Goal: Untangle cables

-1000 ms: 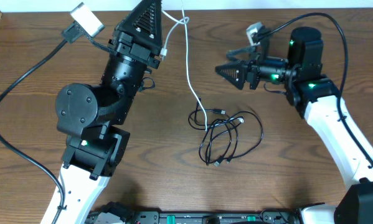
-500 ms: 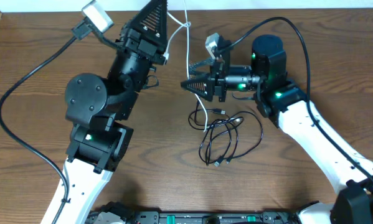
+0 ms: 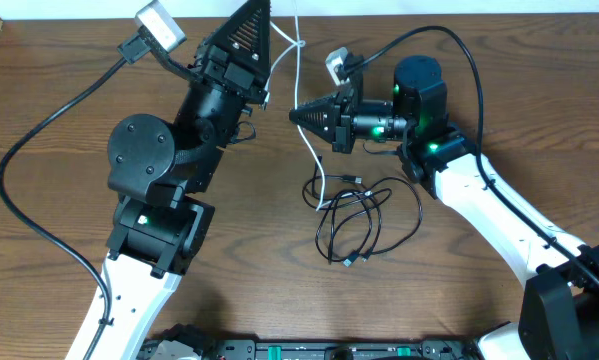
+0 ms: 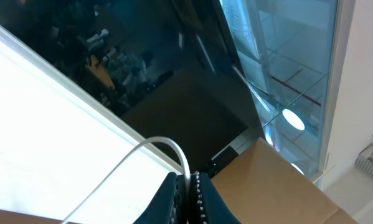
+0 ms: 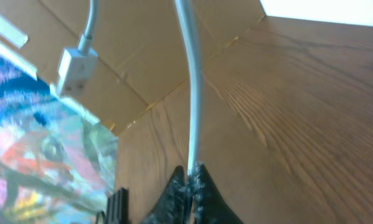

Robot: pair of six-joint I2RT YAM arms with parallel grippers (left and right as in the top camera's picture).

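A white cable (image 3: 301, 75) runs from the table's far edge down to a tangle of thin black cables (image 3: 364, 215) at mid-table. My left gripper (image 3: 259, 8) is raised at the far edge, shut on the white cable (image 4: 167, 144) near its end. In the left wrist view the cord arches out from between the left gripper (image 4: 187, 198) fingers. My right gripper (image 3: 296, 115) points left and is shut on the white cable (image 5: 192, 93) lower down. The right wrist view shows the right gripper (image 5: 189, 186) pinching it, with a white plug (image 5: 71, 65) hanging beyond.
Thick black arm wires (image 3: 459, 45) loop over the left side of the table (image 3: 39, 130) and behind the right arm. Brown cardboard stands along the table's left edge. The table's front edge holds a black rail (image 3: 309, 350).
My right gripper swung left across the table to the white cable and shut on it. The left arm shifted slightly, still holding the cable.
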